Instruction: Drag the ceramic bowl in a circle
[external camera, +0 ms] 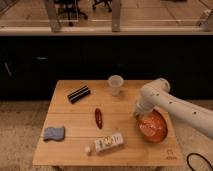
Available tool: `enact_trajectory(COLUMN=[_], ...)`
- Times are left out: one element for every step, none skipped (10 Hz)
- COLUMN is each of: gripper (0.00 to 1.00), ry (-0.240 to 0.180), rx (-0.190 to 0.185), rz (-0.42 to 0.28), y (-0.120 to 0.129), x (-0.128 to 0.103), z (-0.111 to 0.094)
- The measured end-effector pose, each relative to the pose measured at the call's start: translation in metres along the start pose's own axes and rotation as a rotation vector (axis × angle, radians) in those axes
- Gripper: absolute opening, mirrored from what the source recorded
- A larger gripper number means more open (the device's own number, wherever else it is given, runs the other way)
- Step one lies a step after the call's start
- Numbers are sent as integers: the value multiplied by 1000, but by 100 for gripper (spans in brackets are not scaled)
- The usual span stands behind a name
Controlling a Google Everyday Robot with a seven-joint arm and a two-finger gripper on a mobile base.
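1. Jaws of the gripper (137, 114): their spread cannot be made out, as the tip is a small dark shape under the white arm's (170, 102) wrist; it sits at the left rim of the wide, shallow, glossy orange-red ceramic bowl (152, 125), and whether it grips the rim or only presses on it cannot be told.
2. That bowl rests on the light wooden slatted table (70, 150), near its right edge and toward the front right corner, with its paler inside facing up.
3. White and jointed, the arm comes in from the right side of the view, passes above the bowl's far rim, and bends down at a rounded elbow to reach the gripper.
4. Left of the bowl, near the front edge, lies a white bottle with a printed label (106, 143), on its side and angled, its cap pointing toward the front left.
5. A slim dark red chili-shaped object (99, 118) lies near the table's middle, lengthwise from back to front, apart from the bottle and the bowl.
6. A small translucent whitish cup (115, 84) stands upright near the back edge, behind the gripper and well apart from the bowl.
7. A black rectangular bar-shaped object (79, 94) lies at an angle toward the back left corner.
8. A grey-blue sponge (54, 133) lies near the left edge, toward the front left corner.
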Motion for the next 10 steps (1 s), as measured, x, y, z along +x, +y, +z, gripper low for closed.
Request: enact_trajectory(gripper=[3, 3, 3, 3, 3, 3, 3, 3, 3, 3], ry=[0, 0, 1, 1, 2, 2, 2, -1, -2, -3], rx=[3, 5, 8, 10, 13, 16, 20, 20, 22, 24], rz=[-6, -11, -19, -26, -35, -39, -38, -38, -36, -34], y=[0, -1, -3, -6, -9, -9, -7, -3, -1, 0], x=[0, -1, -2, -3, -4, -4, -1, 1, 3, 4], z=[0, 0, 0, 0, 0, -1, -2, -3, -4, -5])
